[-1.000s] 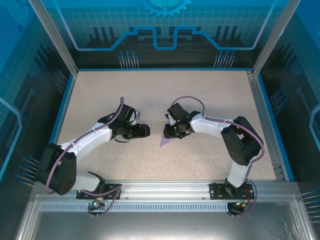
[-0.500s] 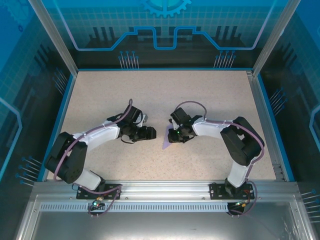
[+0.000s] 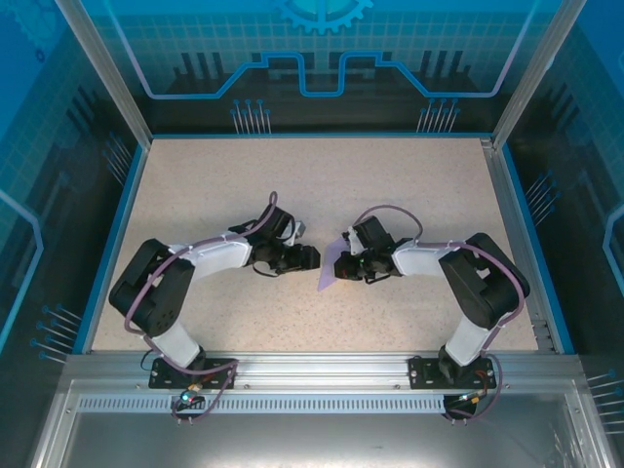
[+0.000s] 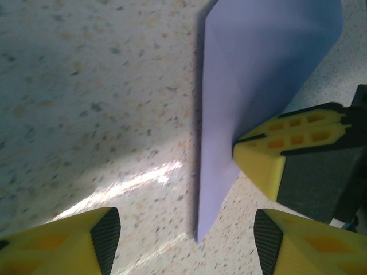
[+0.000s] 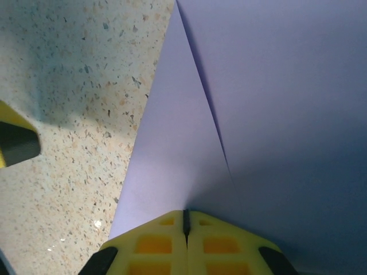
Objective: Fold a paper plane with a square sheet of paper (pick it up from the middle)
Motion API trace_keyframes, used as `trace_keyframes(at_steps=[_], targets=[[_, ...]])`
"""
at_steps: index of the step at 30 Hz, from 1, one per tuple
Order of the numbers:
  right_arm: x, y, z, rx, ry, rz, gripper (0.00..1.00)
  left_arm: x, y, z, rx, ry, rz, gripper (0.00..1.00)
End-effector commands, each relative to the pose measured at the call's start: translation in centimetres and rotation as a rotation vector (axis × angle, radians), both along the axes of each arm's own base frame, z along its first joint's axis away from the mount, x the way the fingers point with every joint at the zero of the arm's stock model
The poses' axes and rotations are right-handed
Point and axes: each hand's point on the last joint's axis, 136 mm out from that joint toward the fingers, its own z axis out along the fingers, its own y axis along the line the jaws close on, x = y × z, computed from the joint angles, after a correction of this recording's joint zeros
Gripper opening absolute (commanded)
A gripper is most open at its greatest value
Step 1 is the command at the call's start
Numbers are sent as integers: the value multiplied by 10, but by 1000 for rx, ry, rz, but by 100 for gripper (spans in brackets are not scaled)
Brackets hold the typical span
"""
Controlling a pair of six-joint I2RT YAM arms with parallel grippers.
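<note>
Top cam sits up high behind the arm bases [image 3: 195, 373], looking down on the whole counter [image 3: 195, 185]. Both wrist cams hang really close to it, facing each other across the paper [image 4: 252, 63], and the left one also catches the right pincer [image 4: 238, 150].

Centre gap: narrow, taken by the folded paper sheet [image 3: 328, 273], which is pinched in the right gripper [image 3: 345, 270].
Left gripper [image 3: 314, 258]: fingers apart, just beside the sheet's tip.
Far tabletop [image 3: 312, 175]: free up to the back wall [image 3: 312, 107].
Sides: the blue rail [image 3: 119, 226] bounds the table.
</note>
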Motion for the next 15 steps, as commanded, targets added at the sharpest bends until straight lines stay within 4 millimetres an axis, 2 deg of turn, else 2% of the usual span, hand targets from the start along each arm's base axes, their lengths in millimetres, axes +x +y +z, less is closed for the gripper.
trace_keyframes(at_steps=[1, 5, 11, 15], targets=[[1, -6, -6, 37, 11, -37, 2, 13, -22, 13, -76, -26, -12, 64], [3, -9, -5, 56, 0, -50, 1, 16, -29, 6, -76, -11, -20, 59], [5, -11, -2, 79, -19, -60, 1, 20, -34, -4, -78, 8, -13, 37], [5, -12, -3, 86, -18, -59, 1, 21, -34, -11, -62, 19, -17, 33]])
